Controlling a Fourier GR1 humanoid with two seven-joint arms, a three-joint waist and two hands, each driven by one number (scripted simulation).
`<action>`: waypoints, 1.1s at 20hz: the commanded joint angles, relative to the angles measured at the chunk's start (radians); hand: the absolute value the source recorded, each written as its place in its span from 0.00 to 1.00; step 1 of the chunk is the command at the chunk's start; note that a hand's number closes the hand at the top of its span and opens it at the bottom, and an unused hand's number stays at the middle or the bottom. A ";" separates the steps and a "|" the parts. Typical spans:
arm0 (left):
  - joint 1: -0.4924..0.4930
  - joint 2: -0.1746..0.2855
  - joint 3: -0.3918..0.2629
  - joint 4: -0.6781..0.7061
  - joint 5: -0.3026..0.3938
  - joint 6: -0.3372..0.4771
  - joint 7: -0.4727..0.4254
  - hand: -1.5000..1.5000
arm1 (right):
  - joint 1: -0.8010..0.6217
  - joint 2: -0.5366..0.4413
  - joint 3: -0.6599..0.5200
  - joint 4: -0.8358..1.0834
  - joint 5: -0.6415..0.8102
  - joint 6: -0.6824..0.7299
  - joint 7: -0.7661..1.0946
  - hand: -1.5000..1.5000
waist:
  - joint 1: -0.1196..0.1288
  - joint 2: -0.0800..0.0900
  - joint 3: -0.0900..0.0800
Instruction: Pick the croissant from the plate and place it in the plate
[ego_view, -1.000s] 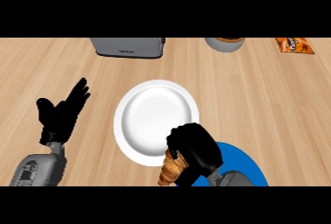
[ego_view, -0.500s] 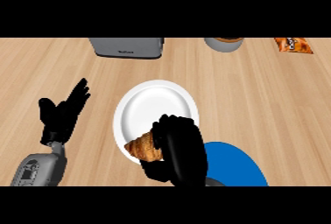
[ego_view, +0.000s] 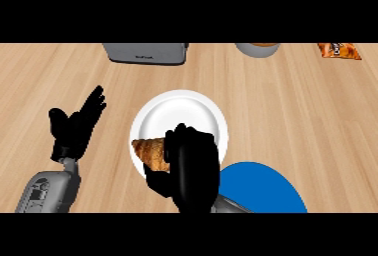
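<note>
The right hand (ego_view: 192, 161) is curled round the croissant (ego_view: 150, 152). The fingers wrap its right end, and the brown left end sticks out from the hand's left side. Hand and croissant sit over the lower part of the white plate (ego_view: 181, 116), near its lower left rim. The hand hides whether the croissant touches the plate. The bare part of the white plate spreads out beyond the fingertips, with nothing on it.

Just behind and to the right of the hand, next to its wrist, lies the blue plate (ego_view: 262, 192). Its near edge is cut off by the view, and the forearm covers its left side.

Well to the left of the right hand, off both plates, the left hand (ego_view: 74, 127) rests over the counter (ego_view: 295, 110), fingers straight and pointing up, holding nothing.

Far ahead of the right hand, along the back of the counter, stand a grey toaster (ego_view: 145, 52), a cup (ego_view: 258, 48) and, furthest right, an orange bag (ego_view: 339, 50). All three are well apart from the plates.
</note>
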 joint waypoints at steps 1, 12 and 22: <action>0.003 0.028 0.018 -0.009 0.015 -0.025 0.007 0.50 | -0.073 0.007 0.047 0.069 0.011 -0.088 0.276 1.00 | -0.001 0.001 0.001; -0.020 0.002 0.023 0.008 0.001 0.010 0.009 0.50 | -0.137 0.007 -0.024 0.366 -0.272 -0.151 0.116 1.00 | -0.020 0.011 0.002; 0.035 0.016 0.045 -0.014 0.029 -0.030 -0.008 0.50 | -0.241 0.008 -0.038 0.476 -0.494 -0.342 -0.153 0.00 | -0.035 0.004 0.002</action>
